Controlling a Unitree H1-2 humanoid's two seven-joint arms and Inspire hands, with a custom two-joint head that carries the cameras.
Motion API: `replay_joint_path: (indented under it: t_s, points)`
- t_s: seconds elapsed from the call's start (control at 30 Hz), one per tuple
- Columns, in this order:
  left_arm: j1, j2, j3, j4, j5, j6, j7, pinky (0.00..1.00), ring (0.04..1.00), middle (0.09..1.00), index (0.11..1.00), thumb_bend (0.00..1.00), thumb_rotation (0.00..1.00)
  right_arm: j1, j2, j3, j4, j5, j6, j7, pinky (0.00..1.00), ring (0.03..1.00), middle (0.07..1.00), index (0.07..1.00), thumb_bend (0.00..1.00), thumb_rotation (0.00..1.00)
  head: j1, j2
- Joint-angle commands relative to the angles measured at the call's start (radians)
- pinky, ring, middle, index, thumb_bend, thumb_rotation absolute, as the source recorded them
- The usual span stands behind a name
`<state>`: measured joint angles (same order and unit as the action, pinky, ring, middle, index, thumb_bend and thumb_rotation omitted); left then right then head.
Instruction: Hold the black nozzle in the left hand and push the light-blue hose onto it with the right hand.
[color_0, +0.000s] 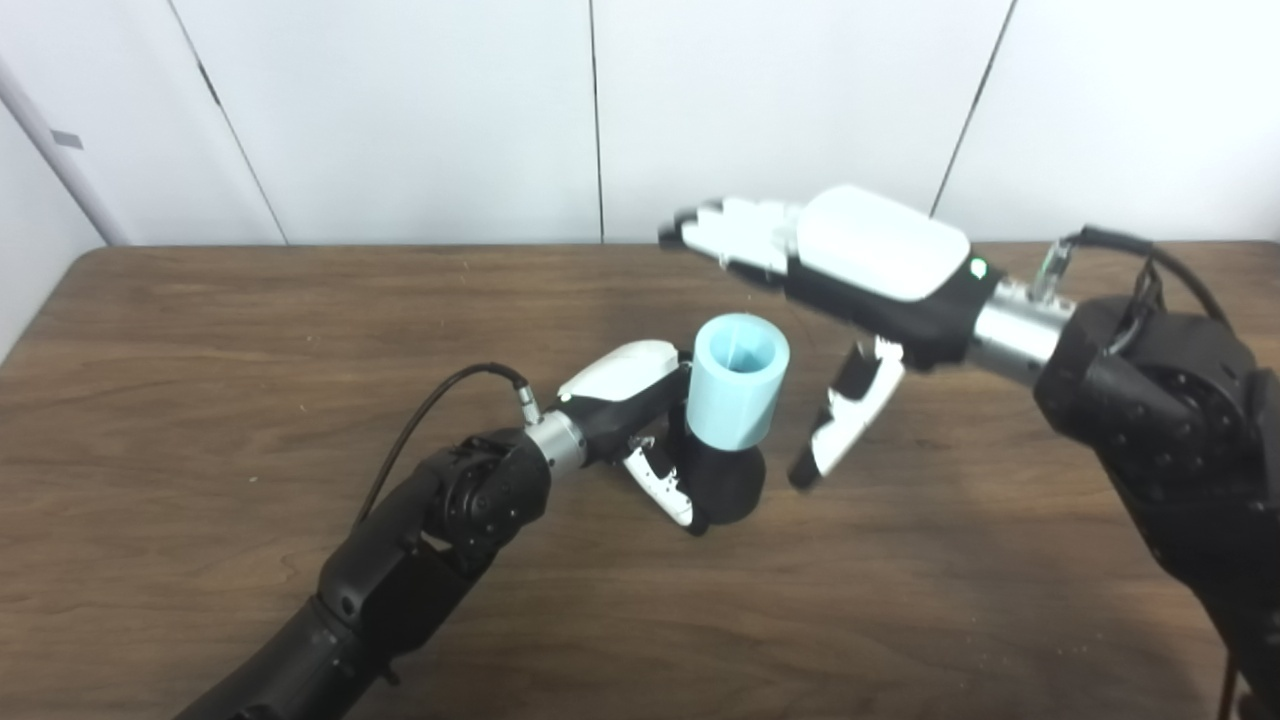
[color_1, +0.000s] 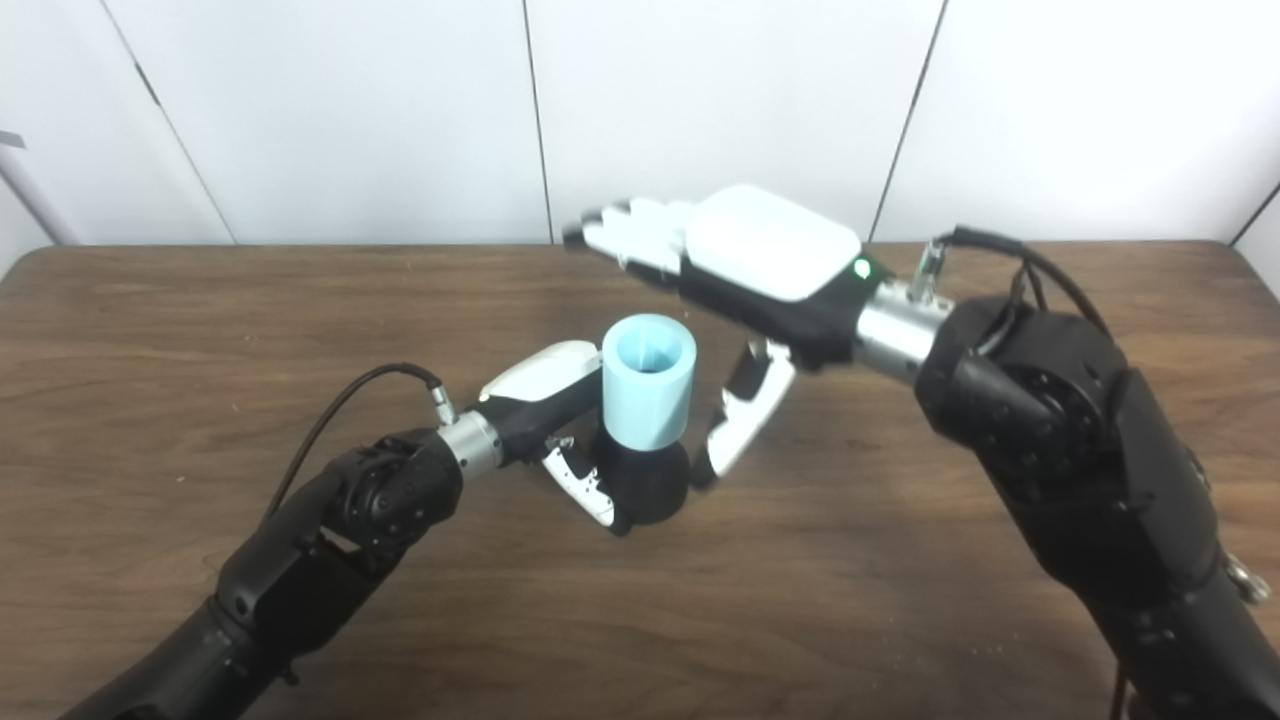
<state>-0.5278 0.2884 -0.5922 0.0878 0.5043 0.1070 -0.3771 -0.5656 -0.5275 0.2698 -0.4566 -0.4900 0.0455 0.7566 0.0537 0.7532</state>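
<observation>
Light-blue hose (color_0: 740, 382) is sitting on top of the black nozzle (color_0: 727, 481) right in the middle of the brown wooden table (color_0: 200, 400), open end facing up so you can see down inside it. It's leaning a bit, not perfectly upright, and the nozzle's wide base is resting on the tabletop.

Left hand (color_0: 640, 420) is coming in from the lower left and is wrapping around the nozzle low down. Its thumb (color_0: 668, 490) is curling across the front of the black base, touching it, and the white back of the hand is pressing up against the left side of the hose. The rest of its fingers are going around behind, so I can't see them, but it's clearly clamping onto the nozzle.

Right hand (color_0: 850, 270) is hovering up and to the right of the hose, holding nothing. Its fingers (color_0: 735, 230) are stretching out flat toward the left, passing above and behind the hose top, and its thumb (color_0: 845, 420) is hanging down just beside the hose on the right with a visible gap between them. So it's spread wide and not touching the hose.

A black cable (color_0: 430, 410) is looping off the left wrist over the table.
</observation>
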Motion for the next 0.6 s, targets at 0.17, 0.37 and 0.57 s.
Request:
replay_joint_path:
  t_s: [0.17,0.37,0.57]
  points:
    - [0.038,0.019,-0.040,0.050,0.013,0.027,-0.099,1.00,0.572,0.475,0.488,0.53,0.00,-0.016,-0.027,-0.005,-0.062,0.073,0.053,0.049,1.00,1.000,1.000,1.000,1.00,0.46,0.000,0.001]
    - [0.038,0.019,-0.042,0.050,0.018,0.030,-0.099,1.00,0.573,0.475,0.488,0.53,0.00,0.006,-0.026,0.006,-0.072,0.083,0.077,0.063,1.00,1.000,1.000,1.000,0.99,0.48,0.002,0.001]
    - [0.039,0.021,-0.043,0.043,0.022,0.034,-0.101,1.00,0.573,0.475,0.488,0.53,0.00,0.030,-0.035,0.027,-0.071,0.082,0.075,0.078,1.00,1.000,1.000,1.000,0.95,0.51,0.001,0.002]
